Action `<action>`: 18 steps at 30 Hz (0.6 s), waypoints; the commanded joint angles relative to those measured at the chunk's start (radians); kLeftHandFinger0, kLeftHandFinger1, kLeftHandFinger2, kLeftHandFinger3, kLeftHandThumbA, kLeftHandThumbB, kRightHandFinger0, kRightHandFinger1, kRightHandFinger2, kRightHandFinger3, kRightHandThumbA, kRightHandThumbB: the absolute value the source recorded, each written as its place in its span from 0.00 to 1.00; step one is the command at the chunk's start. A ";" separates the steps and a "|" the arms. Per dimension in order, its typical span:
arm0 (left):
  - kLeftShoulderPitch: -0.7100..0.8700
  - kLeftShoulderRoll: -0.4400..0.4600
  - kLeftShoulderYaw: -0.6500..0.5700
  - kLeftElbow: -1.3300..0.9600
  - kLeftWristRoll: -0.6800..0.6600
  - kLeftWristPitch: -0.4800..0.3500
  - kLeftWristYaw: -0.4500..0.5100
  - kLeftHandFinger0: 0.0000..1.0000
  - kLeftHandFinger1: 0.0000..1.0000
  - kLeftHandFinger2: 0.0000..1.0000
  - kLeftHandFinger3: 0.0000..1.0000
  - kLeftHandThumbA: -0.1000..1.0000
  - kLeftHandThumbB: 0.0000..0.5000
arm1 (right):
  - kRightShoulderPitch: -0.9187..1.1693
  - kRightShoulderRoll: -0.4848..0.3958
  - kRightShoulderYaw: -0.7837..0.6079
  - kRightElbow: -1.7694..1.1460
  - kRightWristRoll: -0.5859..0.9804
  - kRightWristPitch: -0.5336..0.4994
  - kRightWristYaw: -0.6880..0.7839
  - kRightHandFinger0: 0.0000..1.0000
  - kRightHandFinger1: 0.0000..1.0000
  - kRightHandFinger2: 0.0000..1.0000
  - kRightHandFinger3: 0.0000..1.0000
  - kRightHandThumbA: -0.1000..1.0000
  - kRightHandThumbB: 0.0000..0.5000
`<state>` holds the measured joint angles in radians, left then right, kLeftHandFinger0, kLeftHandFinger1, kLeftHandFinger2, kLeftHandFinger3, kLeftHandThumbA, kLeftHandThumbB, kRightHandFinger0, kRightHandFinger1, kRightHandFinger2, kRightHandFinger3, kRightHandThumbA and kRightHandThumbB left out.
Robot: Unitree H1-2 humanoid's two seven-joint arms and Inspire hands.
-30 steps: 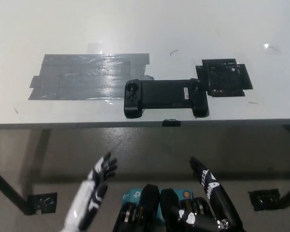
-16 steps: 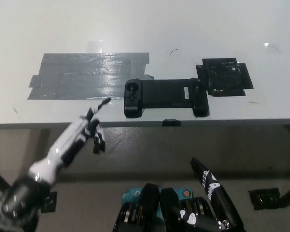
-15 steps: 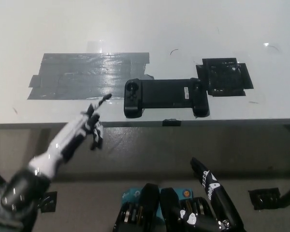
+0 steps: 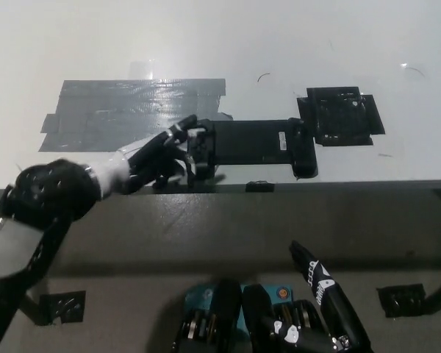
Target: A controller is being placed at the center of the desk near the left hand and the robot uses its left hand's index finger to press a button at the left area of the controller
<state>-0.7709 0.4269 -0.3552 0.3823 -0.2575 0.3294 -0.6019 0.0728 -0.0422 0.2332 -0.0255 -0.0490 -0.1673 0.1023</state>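
The long black game controller (image 4: 250, 149) lies near the front edge of the white counter (image 4: 206, 37), which has much free surface behind it. A grey tape patch (image 4: 125, 110) is at its left and a black square pad (image 4: 342, 116) touches its right end. The white left hand (image 4: 158, 157) holds nothing, one finger stretched onto the controller's left part. The black right hand (image 4: 325, 298) rests low below the counter edge, fingers apart.

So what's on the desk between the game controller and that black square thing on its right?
Nothing. In the head view the controller and the black square pad sit right next to each other, almost touching, with only a sliver of bare white desk.
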 commanded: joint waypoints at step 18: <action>-0.219 0.093 -0.133 0.213 -0.099 0.141 -0.293 0.00 0.00 0.28 1.00 1.00 0.85 | -0.014 -0.003 -0.009 -0.058 0.007 -0.032 0.019 1.00 1.00 1.00 1.00 0.86 0.44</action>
<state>-0.9274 0.4740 -0.4947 0.6015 -0.3189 0.4490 -0.8552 0.0690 -0.0432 0.2311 -0.0488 -0.0484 -0.1678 0.1077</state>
